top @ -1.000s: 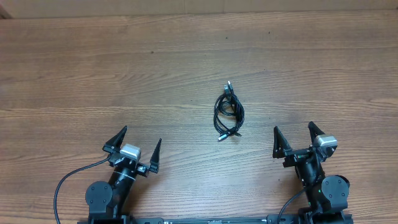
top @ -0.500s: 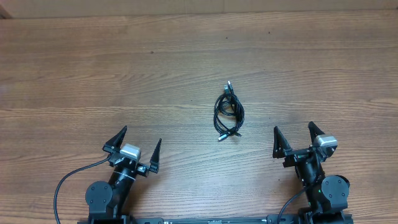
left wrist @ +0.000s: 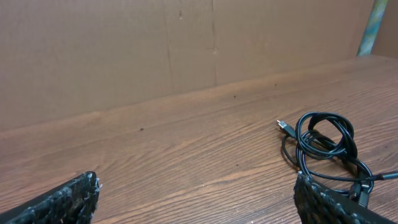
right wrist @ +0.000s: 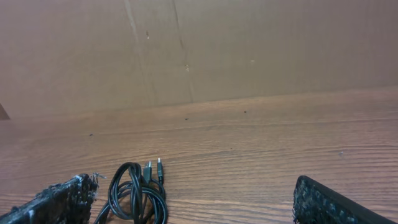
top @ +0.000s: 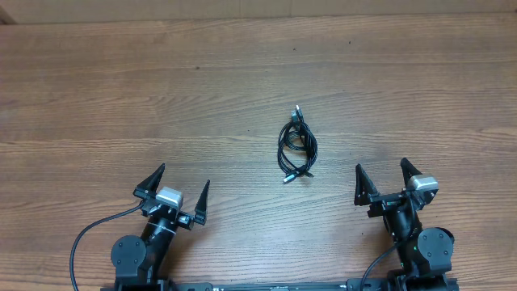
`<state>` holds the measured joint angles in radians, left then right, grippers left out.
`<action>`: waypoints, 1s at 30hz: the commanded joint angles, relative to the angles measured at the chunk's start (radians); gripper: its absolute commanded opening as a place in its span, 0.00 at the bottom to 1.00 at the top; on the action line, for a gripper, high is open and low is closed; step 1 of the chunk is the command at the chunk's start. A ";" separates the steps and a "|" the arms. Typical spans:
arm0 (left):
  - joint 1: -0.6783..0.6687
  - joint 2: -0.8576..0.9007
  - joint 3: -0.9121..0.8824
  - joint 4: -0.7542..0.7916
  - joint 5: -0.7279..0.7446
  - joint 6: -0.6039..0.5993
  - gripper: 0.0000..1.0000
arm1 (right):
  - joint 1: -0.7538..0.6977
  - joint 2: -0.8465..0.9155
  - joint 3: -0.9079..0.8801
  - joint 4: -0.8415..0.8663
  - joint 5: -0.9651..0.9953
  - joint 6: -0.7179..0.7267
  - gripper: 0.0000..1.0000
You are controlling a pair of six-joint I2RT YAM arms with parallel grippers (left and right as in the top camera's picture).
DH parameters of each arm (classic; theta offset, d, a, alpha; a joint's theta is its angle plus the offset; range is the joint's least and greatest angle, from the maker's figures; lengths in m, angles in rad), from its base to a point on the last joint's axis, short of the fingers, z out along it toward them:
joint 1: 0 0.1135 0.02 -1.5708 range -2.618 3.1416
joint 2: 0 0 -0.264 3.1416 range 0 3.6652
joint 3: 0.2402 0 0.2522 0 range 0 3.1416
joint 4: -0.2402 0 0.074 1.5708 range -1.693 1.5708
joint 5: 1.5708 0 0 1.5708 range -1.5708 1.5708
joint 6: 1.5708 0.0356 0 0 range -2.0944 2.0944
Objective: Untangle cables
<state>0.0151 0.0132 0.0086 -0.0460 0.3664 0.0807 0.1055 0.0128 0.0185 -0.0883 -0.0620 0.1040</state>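
The cables [top: 297, 145] lie as a small knotted black bundle with small plug ends on the wooden table, near its middle. The bundle also shows in the left wrist view [left wrist: 324, 146] at the right and in the right wrist view [right wrist: 137, 196] at the lower left. My left gripper [top: 177, 191] is open and empty at the near left, well short of the bundle. My right gripper [top: 386, 182] is open and empty at the near right, to the right of the bundle and nearer the front edge.
A brown cardboard wall [left wrist: 186, 43] stands along the table's far edge. Thick black wires [top: 89, 234] run from the arm bases at the near edge of the wooden table [top: 121, 97].
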 commanded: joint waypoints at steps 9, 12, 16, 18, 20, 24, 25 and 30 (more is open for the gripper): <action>0.004 -0.010 -0.004 -0.002 0.002 -0.010 1.00 | 0.000 -0.010 -0.010 0.007 0.013 -0.004 1.00; 0.004 -0.009 -0.004 -0.002 0.003 -0.010 0.99 | 0.000 -0.010 -0.010 0.007 0.013 -0.004 1.00; 0.004 -0.009 -0.004 -0.002 0.003 -0.011 1.00 | 0.000 -0.010 -0.010 0.007 0.013 -0.004 1.00; 0.004 -0.008 -0.004 -0.002 0.016 -0.039 1.00 | 0.000 -0.010 -0.010 0.007 0.013 -0.004 1.00; 0.004 -0.008 -0.004 -0.002 0.018 -0.061 0.99 | 0.000 -0.010 -0.010 0.007 0.013 -0.004 1.00; 0.004 -0.008 -0.004 -0.002 0.019 -0.062 0.99 | 0.000 -0.010 -0.010 0.007 0.013 -0.004 1.00; 0.004 -0.008 -0.004 -0.002 0.019 -0.062 1.00 | 0.000 -0.010 -0.010 0.007 0.013 -0.004 1.00; 0.004 -0.008 -0.004 -0.002 0.016 -0.062 1.00 | 0.000 -0.010 -0.010 0.007 0.013 -0.004 1.00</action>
<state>0.0151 0.0132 0.0086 -0.0463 0.3706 0.0319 0.1055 0.0128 0.0185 -0.0891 -0.0620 0.1036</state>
